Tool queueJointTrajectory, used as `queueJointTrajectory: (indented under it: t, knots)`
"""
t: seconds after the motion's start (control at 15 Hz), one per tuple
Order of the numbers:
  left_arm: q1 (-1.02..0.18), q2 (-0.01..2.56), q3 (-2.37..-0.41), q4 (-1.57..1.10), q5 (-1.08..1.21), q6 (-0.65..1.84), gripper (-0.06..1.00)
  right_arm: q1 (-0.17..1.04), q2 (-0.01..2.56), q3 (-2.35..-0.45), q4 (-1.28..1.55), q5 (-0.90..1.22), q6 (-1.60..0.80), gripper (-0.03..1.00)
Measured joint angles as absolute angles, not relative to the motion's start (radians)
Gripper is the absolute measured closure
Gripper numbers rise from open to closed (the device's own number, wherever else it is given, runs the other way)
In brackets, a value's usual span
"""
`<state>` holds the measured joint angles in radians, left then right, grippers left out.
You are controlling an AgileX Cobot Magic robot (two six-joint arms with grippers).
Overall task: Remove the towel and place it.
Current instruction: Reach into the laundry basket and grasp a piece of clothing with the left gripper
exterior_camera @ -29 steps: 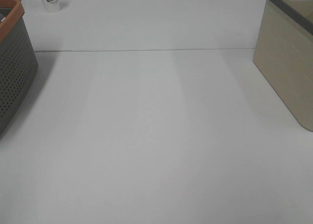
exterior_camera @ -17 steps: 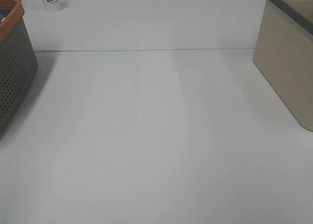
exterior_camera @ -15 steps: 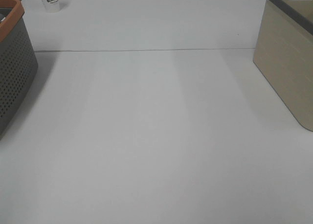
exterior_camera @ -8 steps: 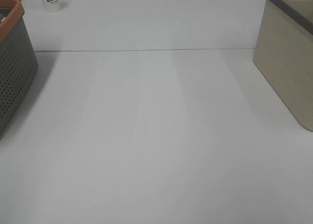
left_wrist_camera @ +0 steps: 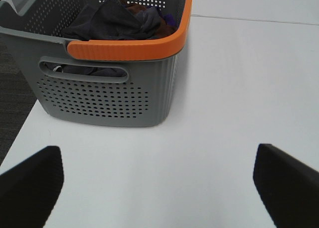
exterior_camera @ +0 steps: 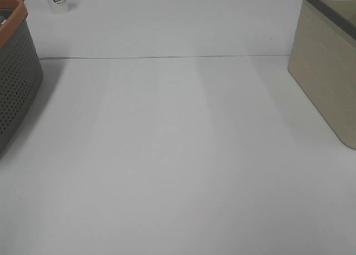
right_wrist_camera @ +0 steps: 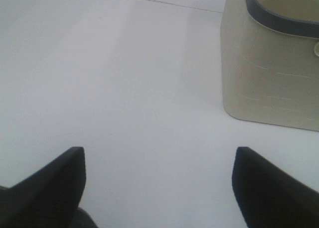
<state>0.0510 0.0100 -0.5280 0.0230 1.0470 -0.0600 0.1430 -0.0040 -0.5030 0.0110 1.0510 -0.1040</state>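
Towel (left_wrist_camera: 109, 21), a dark charcoal-grey soft terry cloth, is lying crumpled inside the grey perforated plastic basket with an orange rim (left_wrist_camera: 107, 96), partly over other clothes (left_wrist_camera: 167, 20), one of them purple. The left end effector (left_wrist_camera: 159, 188) is hovering above the worktop in front of the basket, jaws wide apart and holding nothing. In my judgement it is needing to rise over the orange rim, come down on the highest fold of the towel and pinch only that cloth, so the other clothes are not coming out with it. The basket's tall wall is standing in the way. The right end effector (right_wrist_camera: 159, 188) is also open and empty, near the beige rectangular bin with a dark rim (right_wrist_camera: 269, 73). A white paper cup (exterior_camera: 58, 0) is standing at the back of the white worktop (exterior_camera: 178, 155).
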Motion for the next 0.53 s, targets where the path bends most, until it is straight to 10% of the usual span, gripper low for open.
queueJointTrajectory:
  t: [0.53]
  knots:
    - [0.051, 0.245, -0.657, 0.096, 1.036, -0.087, -0.03, 0.143, -0.004, -0.503, 0.011, 1.051, -0.104, 0.18]
